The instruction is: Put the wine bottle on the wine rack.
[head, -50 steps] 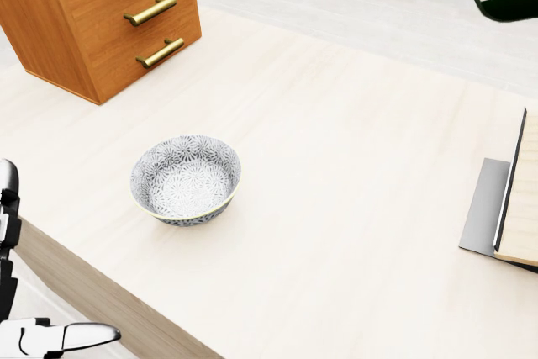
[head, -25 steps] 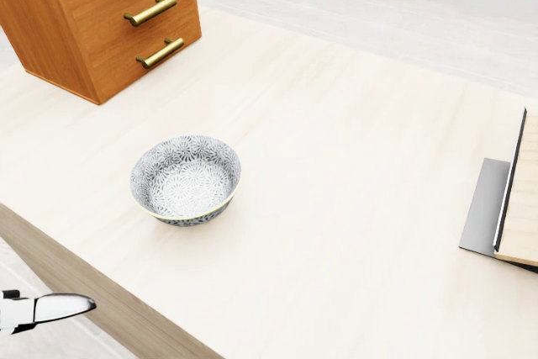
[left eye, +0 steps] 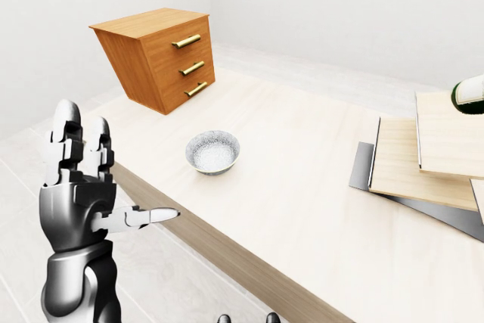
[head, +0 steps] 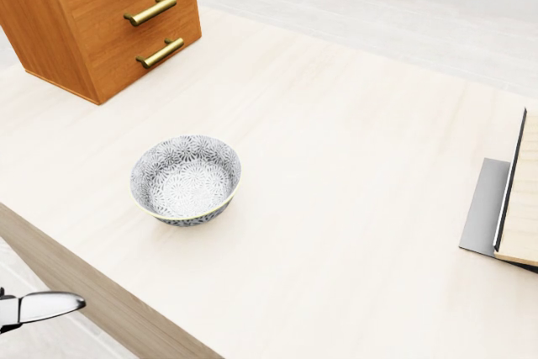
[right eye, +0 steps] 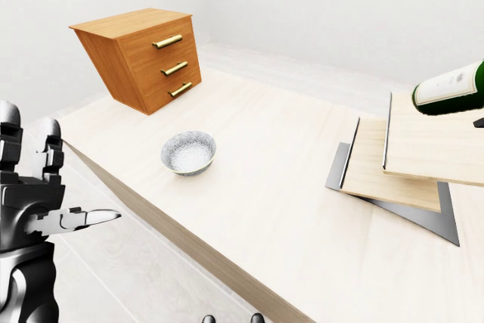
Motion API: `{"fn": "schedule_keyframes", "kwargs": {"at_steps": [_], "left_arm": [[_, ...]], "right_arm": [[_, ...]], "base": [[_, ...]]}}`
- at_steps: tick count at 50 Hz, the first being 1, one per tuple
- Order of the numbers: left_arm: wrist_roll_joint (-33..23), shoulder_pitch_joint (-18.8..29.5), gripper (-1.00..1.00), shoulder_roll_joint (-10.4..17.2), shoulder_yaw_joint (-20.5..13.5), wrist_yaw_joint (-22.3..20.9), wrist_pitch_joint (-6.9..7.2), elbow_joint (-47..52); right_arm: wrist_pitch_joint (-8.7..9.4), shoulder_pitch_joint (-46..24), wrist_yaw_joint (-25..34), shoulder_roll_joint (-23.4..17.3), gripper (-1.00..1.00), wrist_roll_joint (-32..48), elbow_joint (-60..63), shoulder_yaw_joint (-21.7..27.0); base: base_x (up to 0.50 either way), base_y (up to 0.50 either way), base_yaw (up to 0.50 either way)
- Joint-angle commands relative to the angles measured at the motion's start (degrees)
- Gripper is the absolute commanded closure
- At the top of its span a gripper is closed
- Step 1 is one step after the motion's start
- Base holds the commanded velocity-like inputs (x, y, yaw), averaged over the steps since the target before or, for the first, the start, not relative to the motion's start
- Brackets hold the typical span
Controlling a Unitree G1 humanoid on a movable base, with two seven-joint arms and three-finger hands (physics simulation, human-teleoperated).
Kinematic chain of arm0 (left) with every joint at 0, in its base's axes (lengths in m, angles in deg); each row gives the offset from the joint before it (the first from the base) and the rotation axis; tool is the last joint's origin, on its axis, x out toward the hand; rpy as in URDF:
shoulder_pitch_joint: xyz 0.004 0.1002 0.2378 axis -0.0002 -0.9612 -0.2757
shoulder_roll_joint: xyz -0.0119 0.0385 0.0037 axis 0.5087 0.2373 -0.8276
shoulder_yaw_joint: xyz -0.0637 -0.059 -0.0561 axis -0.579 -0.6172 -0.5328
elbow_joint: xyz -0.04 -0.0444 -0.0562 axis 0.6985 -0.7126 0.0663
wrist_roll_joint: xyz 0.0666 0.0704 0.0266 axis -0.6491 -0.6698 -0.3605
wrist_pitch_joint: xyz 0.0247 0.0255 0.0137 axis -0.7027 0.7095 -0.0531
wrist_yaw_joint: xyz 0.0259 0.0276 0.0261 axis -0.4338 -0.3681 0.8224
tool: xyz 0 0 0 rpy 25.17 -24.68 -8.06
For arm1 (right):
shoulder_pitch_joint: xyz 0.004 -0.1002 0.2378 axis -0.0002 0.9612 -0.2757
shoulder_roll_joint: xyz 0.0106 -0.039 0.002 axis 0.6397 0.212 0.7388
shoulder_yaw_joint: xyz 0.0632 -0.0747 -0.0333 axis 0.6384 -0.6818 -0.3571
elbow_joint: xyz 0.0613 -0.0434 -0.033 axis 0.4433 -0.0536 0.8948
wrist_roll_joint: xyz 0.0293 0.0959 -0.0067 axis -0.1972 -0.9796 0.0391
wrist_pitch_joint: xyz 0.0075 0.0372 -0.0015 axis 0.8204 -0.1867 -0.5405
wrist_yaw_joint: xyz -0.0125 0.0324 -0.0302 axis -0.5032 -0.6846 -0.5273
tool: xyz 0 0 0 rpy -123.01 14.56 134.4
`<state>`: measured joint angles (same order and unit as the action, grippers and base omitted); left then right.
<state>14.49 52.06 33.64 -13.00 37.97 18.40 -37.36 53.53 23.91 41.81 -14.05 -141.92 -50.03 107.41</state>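
Note:
The wine bottle [right eye: 452, 88] is dark green with a white label. It lies level in the air at the right edge of the right-eye view, just above the wine rack [right eye: 401, 158], which is made of stepped light-wood boards on a grey metal base. Only the bottle's end shows in the left-eye view [left eye: 470, 94]. What holds it is out of frame. My left hand [left eye: 106, 179] is raised at the left, short of the table edge, open and empty, fingers up and thumb pointing right. Its thumb tip shows in the head view [head: 46, 306].
A patterned grey-white bowl [head: 186, 178] stands on the pale wooden table [head: 336, 166], left of the middle. A brown chest of drawers [left eye: 159, 58] with brass handles stands at the table's top left. The table's near edge [left eye: 227, 251] runs diagonally past my left hand.
In the head view the bottle, at the top right earlier, has left the picture. My left hand has dropped out at the lower left, leaving only the thumb tip.

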Motion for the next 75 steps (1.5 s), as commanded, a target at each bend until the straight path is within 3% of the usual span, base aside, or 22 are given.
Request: {"fn": "schedule_keyframes", "kwargs": {"at_steps": [1,13,36,60,75], "left_arm": [[-0.06,0.10,-1.00,0.00,-0.17,0.01,0.00,0.42],[-0.64,-0.03,-1.00,-0.16,0.10,-0.09,0.00,-0.56],[-1.62,-0.43,-1.00,-0.56,1.08,-0.10,0.00,-2.32],[-1.62,-1.09,-1.00,-0.70,1.18,-0.33,0.00,-1.67],[-1.73,-1.10,-1.00,-0.74,1.06,-0.57,0.00,-1.98]], "right_arm": [[0.00,-2.18,3.81,-2.67,1.00,1.78,-10.34,-0.40],[0.00,-3.02,5.68,-4.66,1.00,0.56,-16.49,-1.12],[0.00,-9.46,5.08,-4.56,1.00,-4.75,-27.73,-4.71],[0.00,-16.85,4.74,-0.10,1.00,-3.35,-35.68,-12.01],[0.00,-21.85,6.08,0.87,1.00,0.32,-41.80,-13.76]], "base": [[0.00,0.00,0.00],[0.00,0.00,0.00],[0.00,0.00,0.00],[0.00,0.00,0.00],[0.00,0.00,0.00]]}}
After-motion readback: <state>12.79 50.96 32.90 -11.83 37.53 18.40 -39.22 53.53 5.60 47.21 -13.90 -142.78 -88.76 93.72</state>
